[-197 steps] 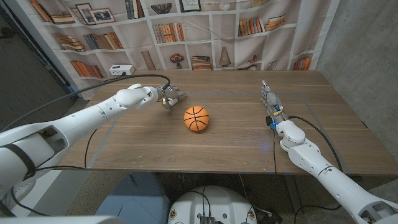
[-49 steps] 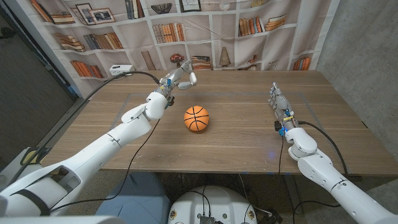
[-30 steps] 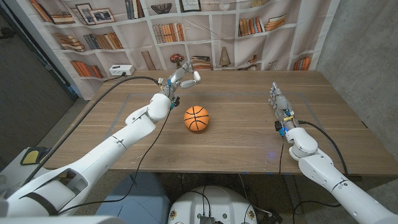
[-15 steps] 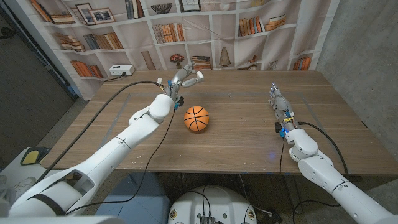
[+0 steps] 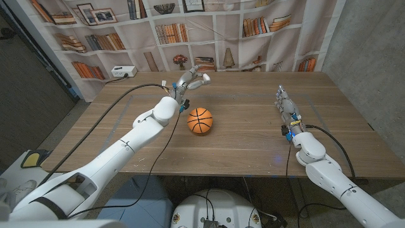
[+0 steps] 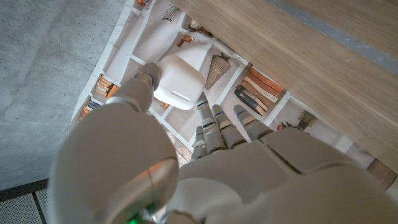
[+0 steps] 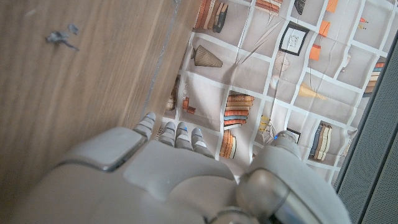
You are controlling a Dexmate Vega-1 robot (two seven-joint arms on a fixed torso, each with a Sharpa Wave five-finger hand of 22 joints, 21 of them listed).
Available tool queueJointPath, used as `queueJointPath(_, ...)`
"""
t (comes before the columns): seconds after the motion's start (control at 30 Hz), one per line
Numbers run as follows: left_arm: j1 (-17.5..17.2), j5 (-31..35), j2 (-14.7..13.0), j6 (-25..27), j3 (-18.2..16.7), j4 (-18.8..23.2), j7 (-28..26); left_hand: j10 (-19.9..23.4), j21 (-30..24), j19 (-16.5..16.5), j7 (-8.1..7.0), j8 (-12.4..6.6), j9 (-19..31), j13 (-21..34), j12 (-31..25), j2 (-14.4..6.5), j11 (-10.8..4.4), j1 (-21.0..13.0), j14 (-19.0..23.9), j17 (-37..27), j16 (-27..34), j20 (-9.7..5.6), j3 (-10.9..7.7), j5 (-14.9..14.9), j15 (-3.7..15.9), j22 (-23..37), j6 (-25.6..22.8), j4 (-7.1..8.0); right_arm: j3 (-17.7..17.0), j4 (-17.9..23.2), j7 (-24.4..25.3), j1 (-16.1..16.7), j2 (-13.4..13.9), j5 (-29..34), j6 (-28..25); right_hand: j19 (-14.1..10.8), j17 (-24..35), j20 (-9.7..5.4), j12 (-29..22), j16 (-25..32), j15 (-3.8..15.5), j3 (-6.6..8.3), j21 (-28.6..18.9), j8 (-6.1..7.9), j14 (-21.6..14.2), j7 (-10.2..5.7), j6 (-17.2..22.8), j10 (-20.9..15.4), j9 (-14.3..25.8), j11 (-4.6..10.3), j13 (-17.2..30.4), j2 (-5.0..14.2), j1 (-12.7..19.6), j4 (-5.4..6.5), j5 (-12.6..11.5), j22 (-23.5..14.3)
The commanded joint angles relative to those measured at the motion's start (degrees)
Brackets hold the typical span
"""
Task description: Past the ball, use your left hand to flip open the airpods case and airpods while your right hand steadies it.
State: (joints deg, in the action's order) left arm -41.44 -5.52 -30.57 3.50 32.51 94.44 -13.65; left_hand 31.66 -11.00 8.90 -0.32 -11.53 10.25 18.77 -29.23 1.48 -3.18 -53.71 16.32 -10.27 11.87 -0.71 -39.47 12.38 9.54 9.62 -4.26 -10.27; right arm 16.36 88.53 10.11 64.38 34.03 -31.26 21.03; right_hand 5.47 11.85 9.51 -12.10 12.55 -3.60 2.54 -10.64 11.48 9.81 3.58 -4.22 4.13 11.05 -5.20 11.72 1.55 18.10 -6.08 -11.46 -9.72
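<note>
Fingers (image 6: 214,127) of the robot's left hand (image 5: 188,81) pinch a small white rounded-plastic airpods case (image 6: 178,79) against the thumb, the case sitting at the fingertips with its lid shut as far as the left wrist view shows, held in the air above the wooden table (image 5: 240,136) and not touching it. From the head view the same hand hangs over the far part of the table, just beyond the orange basketball-patterned ball (image 5: 200,120), and the case shows there only as a small pale shape at the fingertips (image 5: 204,77); the left wrist view is the one that shows the case's smooth shell, with the thumb pressed on one side and the remaining fingers lined up just beside the other. The right hand (image 5: 285,104) stands on the right side of the table, well apart from the ball and the case, fingers straight, together and pointing toward the far edge, holding nothing; the right wrist view shows its fingers (image 7: 177,134) extended over bare wood grain near the table's far edge. Between the two hands lies a broad stretch of bare tabletop, with the ball near the middle. Behind the far edge hangs a printed bookshelf backdrop (image 5: 209,31), close behind the raised left hand.
</note>
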Motion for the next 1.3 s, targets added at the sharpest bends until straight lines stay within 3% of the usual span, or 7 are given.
queueJointPath(0.03,-0.3,-1.9,-0.7,0.3,0.0,1.6,0.9,12.8,0.2,-0.1,0.16,-0.55,0.2,3.1,-1.7,-3.7,-9.32,-4.3,0.5,-0.2,0.0,0.27,0.75,0.1,0.33,0.1,-0.9,0.02,0.0,0.1,-0.2,0.4,0.0,-0.2,0.1,0.4,0.2,0.27,0.1,-0.2,0.18,0.04,-0.2,-0.15,3.6,-0.05,-0.5,0.0,0.2,0.19,0.1,0.48,0.3,-0.48,0.1,-0.1)
queueJointPath(0.1,-0.5,-2.5,-0.4,-0.1,0.0,1.8,1.1,12.8,0.2,-0.2,0.22,-0.54,0.2,3.2,-1.7,-3.7,-9.31,-4.4,0.4,-0.2,0.0,0.33,0.9,0.1,0.15,0.1,-1.0,0.03,0.0,-0.1,-0.3,0.5,-0.2,-0.1,0.6,0.4,0.2,0.27,0.1,-0.2,0.17,0.05,-0.2,-0.12,3.6,-0.05,-0.5,-0.1,0.2,0.19,0.1,0.49,0.3,-0.49,0.1,-0.1)
queueJointPath(0.23,-0.8,-4.4,0.5,-0.4,-0.3,1.7,1.3,12.4,0.2,-0.2,0.35,-0.38,0.2,3.3,-1.4,-3.7,-9.26,-4.5,0.1,-0.2,-0.2,0.38,1.22,0.1,0.0,0.1,-0.9,0.04,0.1,0.6,0.5,0.7,0.5,1.5,0.4,0.3,0.2,0.3,-0.4,-0.3,2.42,0.3,-0.2,-0.15,3.7,-2.28,-0.8,-1.4,0.2,2.87,0.1,0.85,0.8,-0.73,0.1,-0.1)
queueJointPath(0.5,-0.2,-6.3,1.2,-0.8,0.1,1.5,2.6,12.3,0.2,-0.4,0.48,-0.26,0.2,3.4,-1.3,-3.7,-9.29,-4.8,-0.4,-0.2,-0.4,0.36,1.7,0.2,-0.32,0.1,-0.8,0.03,-0.3,4.1,2.9,1.9,3.1,5.1,-1.6,1.1,0.1,0.66,-0.8,-0.5,2.51,0.59,0.0,-0.66,4.4,-3.22,-2.8,-2.9,0.2,3.59,0.2,1.1,1.5,-1.07,0.1,-0.1)
queueJointPath(0.87,0.0,-9.3,2.8,-0.9,0.1,0.5,3.2,11.9,0.2,-0.5,0.87,-0.42,0.2,3.6,-0.8,-3.7,-9.25,-5.3,-0.7,-0.2,-0.5,0.46,2.39,0.2,-0.46,0.1,-1.7,0.07,-0.9,7.2,8.8,3.6,3.4,12.1,-2.0,0.4,0.2,0.78,-1.5,0.3,2.38,2.53,-0.3,-0.51,2.8,-4.18,-4.8,-5.2,0.2,5.15,0.7,2.75,5.3,-2.57,0.2,-0.1)
queueJointPath(1.17,-0.1,-12.8,4.0,-0.5,-0.5,0.1,3.2,12.0,0.2,-0.5,0.94,-0.42,0.2,3.6,-0.8,-3.7,-9.26,-5.4,-0.6,-0.2,-0.4,0.44,2.64,0.3,-0.41,0.1,-1.9,0.12,-1.2,9.6,12.1,4.5,3.1,16.6,-2.4,0.3,0.2,1.36,-1.6,0.4,1.91,3.33,-0.3,-0.24,2.7,-3.98,-5.1,-5.8,0.2,5.2,1.0,3.04,7.2,-3.2,0.3,-0.1)
queueJointPath(1.3,-0.2,-13.9,4.3,-0.4,-0.6,0.0,3.2,12.6,0.2,-0.5,1.1,-0.34,0.2,3.7,-0.9,-3.8,-9.26,-5.5,-0.5,-0.2,-0.3,0.48,2.89,0.3,-0.4,0.1,-1.8,0.19,-0.9,9.8,15.1,4.9,2.0,20.4,-2.0,-1.8,0.2,1.52,-2.3,1.2,2.33,4.29,-0.9,0.63,0.4,-3.65,-3.8,-8.2,0.2,4.97,1.3,2.99,9.8,-3.74,0.4,0.0)
